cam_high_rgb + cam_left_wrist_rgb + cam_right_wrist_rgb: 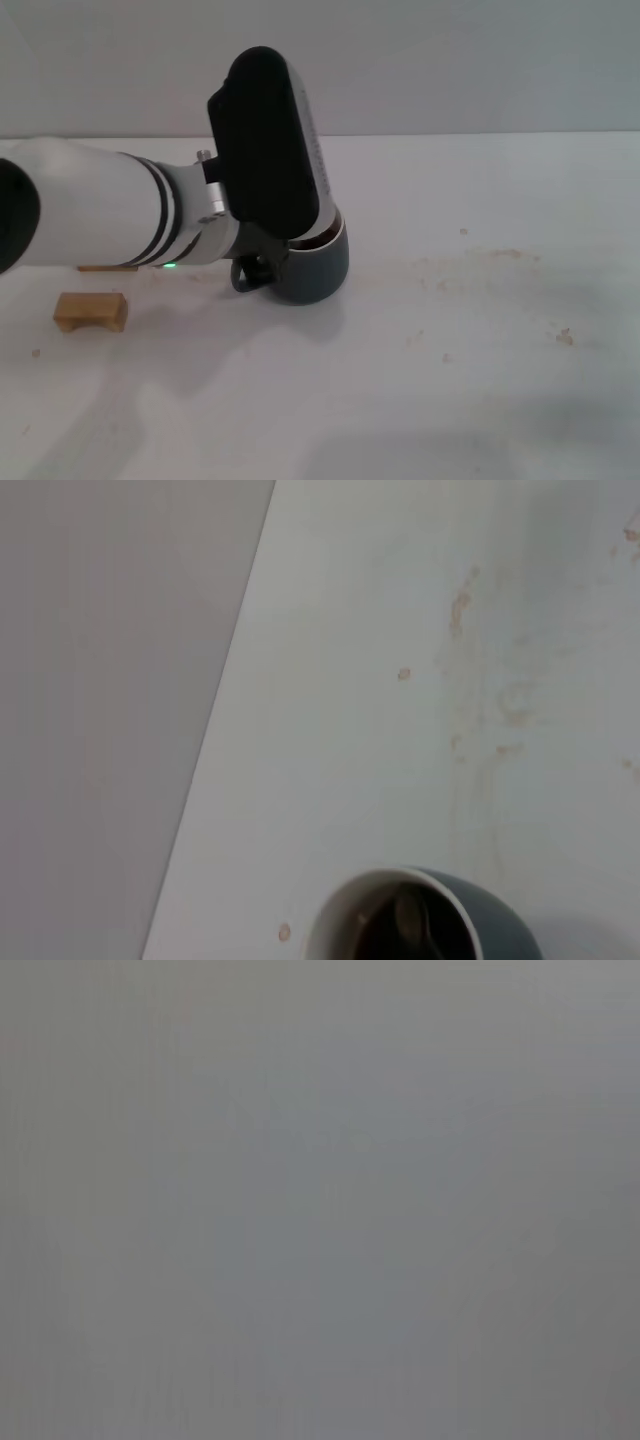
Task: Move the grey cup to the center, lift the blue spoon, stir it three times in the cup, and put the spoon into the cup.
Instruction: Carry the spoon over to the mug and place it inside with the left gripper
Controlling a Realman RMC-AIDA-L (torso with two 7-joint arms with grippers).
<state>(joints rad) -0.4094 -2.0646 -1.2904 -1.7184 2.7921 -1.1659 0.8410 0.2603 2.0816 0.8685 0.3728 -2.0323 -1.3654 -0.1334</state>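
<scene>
Left gripper (262, 262), fingers' state hidden, hangs over the rounded slate-grey ceramic cup (318, 262) mid-frame, seemingly stirring; next, release the spoon inside.

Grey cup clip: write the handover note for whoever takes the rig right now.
Left gripper: down at the grey cup, on its handle side; the arm hides whether it holds the cup.
Right gripper: not in view; its wrist view shows plain grey.
Cup: upright on the table, dark liquid inside; the left wrist view shows something spoon-like inside, not clear enough to call.
Blue spoon: not seen on the table.
A tan block lies toward the table's left.
Done: cannot tell.
Left: confirm the spoon's place, then lift, stir, drop it in.
</scene>
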